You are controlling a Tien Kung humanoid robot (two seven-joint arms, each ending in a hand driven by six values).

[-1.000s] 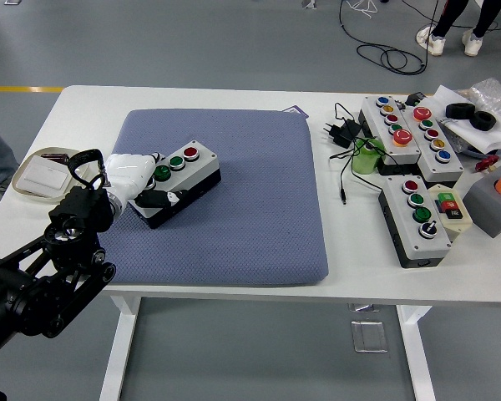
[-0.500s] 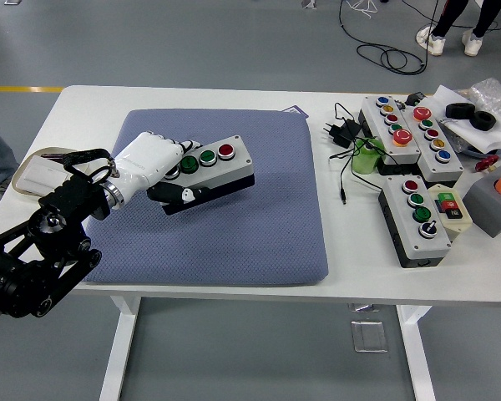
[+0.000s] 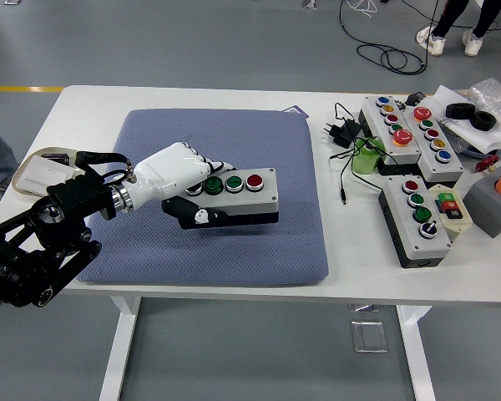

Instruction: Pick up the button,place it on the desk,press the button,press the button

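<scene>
A grey button box [image 3: 249,194] with a black base carries two green buttons and one red button on top. My left hand [image 3: 186,185], white-fingered on a black arm, is shut on the box's left end and holds it over the middle of the blue pad [image 3: 259,150]. The box lies nearly level, red button to the right. My right arm is out of the picture.
Three more button boxes [image 3: 417,217] sit on the white table [image 3: 192,96] at the right, with a black charger and cable [image 3: 341,134] beside them. A white tray [image 3: 37,171] lies at the left edge. Someone's legs stand at the far right top.
My left hand has carried the button box from the pad's left side rightward to its middle, turning it from slanted to nearly level.
</scene>
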